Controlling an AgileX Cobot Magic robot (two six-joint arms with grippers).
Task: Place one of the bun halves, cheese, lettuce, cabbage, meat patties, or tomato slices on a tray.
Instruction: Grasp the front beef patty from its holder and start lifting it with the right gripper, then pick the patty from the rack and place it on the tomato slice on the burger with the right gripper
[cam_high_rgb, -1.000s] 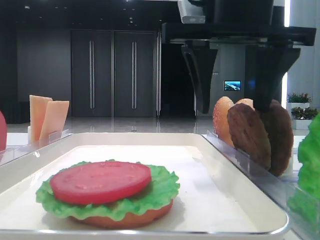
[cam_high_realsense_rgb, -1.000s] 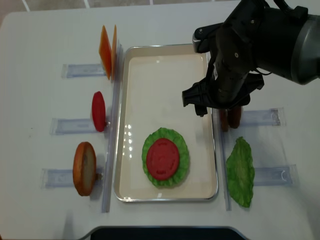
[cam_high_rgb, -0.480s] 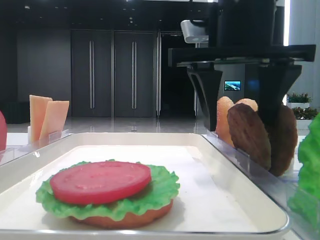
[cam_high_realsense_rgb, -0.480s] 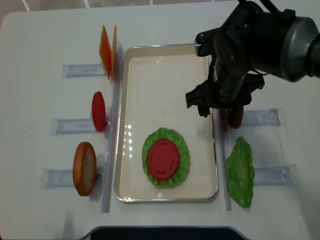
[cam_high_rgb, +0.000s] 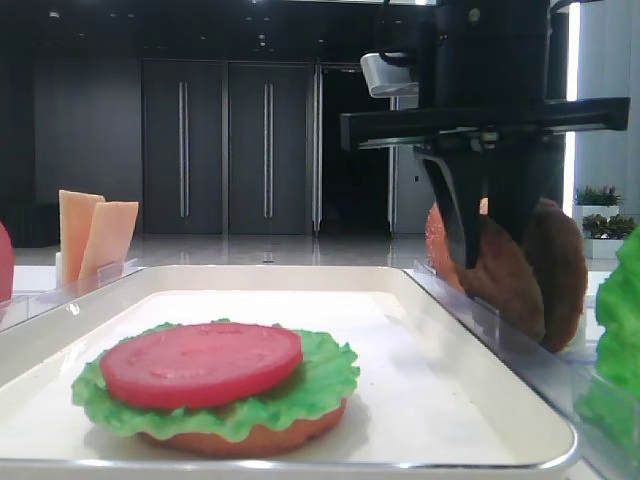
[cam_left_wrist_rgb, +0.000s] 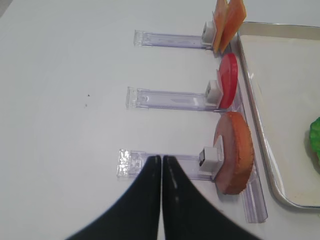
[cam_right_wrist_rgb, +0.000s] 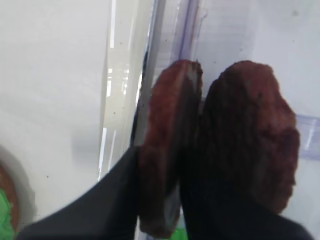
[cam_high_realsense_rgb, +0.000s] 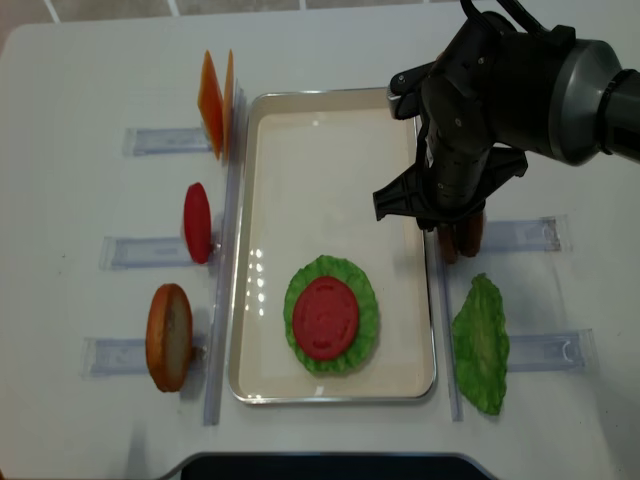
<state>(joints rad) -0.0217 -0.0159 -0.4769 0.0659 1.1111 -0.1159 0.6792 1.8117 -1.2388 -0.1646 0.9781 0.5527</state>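
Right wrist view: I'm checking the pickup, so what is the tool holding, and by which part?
The right tool is pinching the nearer meat patty across its flat faces at its edge, one finger on each side.

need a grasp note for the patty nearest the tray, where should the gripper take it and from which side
Take the near meat patty across its flat faces at the upper rim, coming straight down from above. It stands on edge in its clear rack, so only the top is free, and the right gripper straddles it that way, one finger in the narrow gap before the second patty.
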